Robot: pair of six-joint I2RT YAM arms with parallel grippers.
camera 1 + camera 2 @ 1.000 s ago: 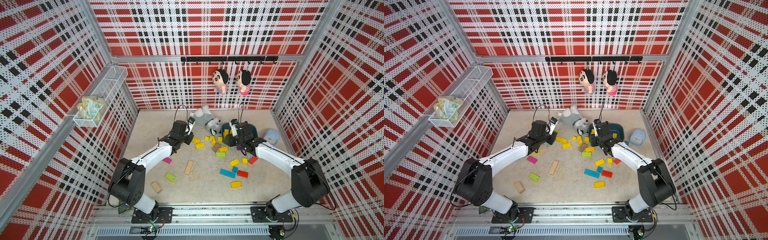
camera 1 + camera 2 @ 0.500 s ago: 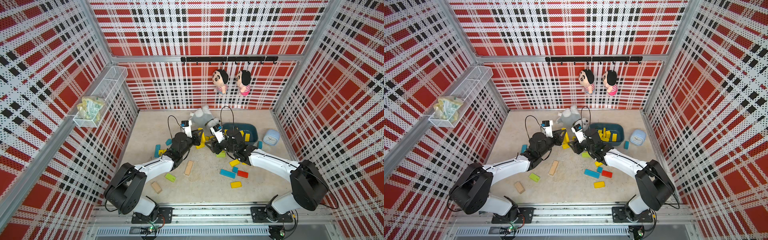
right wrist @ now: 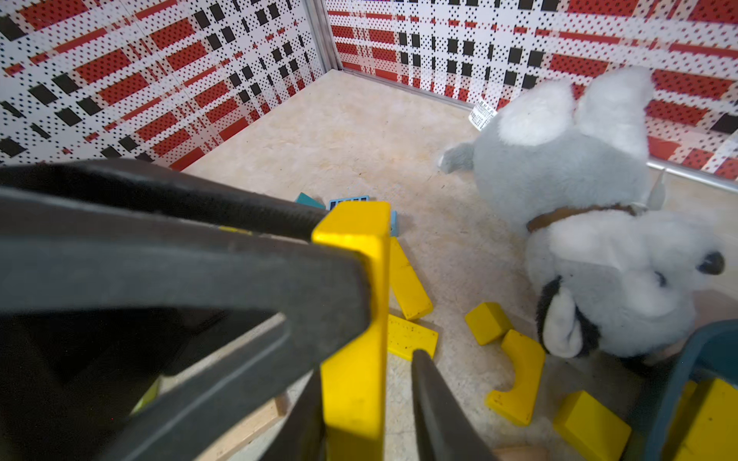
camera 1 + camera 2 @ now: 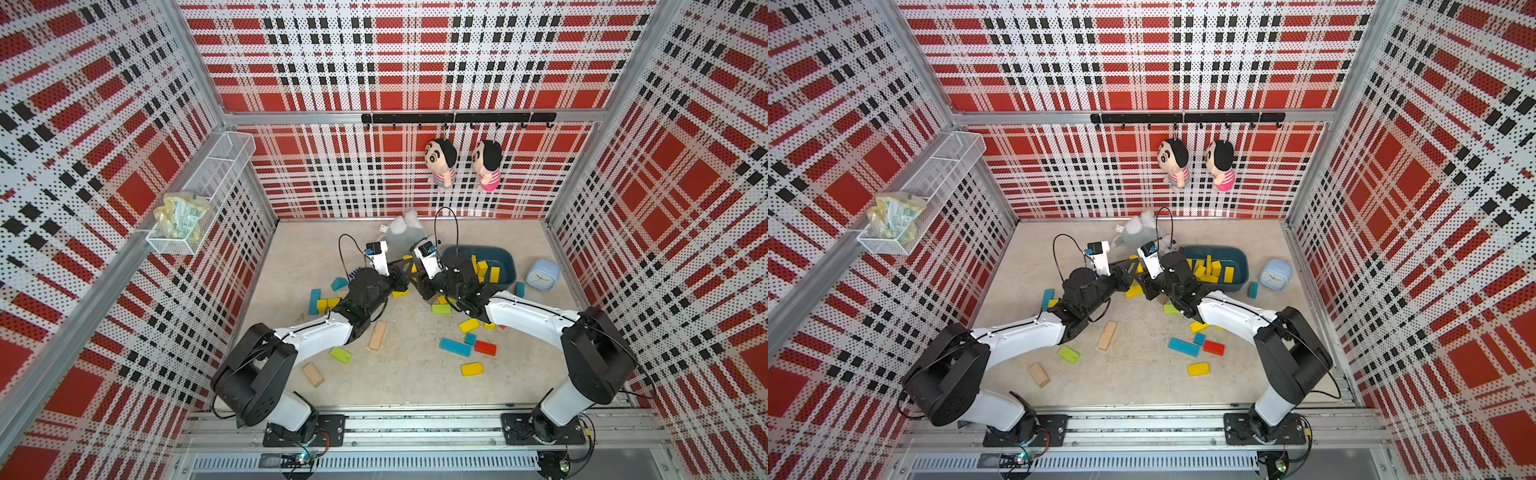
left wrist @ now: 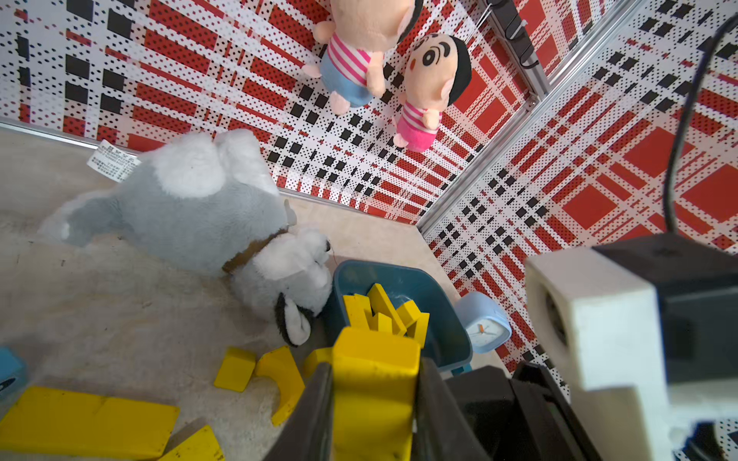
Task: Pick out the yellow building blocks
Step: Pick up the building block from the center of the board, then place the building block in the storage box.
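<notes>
**Yellow bar between both grippers, beside the tub**

Step in hand, as I read it: passing one long bright yellow wooden bar from arm to arm. It sits mid-bench, just beside the dark blue plastic tub. The left gripper is clamped on it. The right gripper has its jaws either side of the same bar, with a gap showing at one finger, so it is not yet clamped.

To do it well: seat the right jaws square on the bar's flat faces, clear of the left fingers, and only then let the left go. Lower well into the tub before dropping, since the blocks there stand on end.

Counts on the beige bench:
- yellow building blocks: 1 held; at least 5 in the tub (overlapping, no exact count); 5 loose near the grippers in the right wrist view; 4 more well apart in both top views
- blue or teal blocks: 5
- lime-green bricks: 2
- red brick: 1 seen
- bare-wood planks: 2 in the open
- grey-and-white plush dog: 1
</notes>
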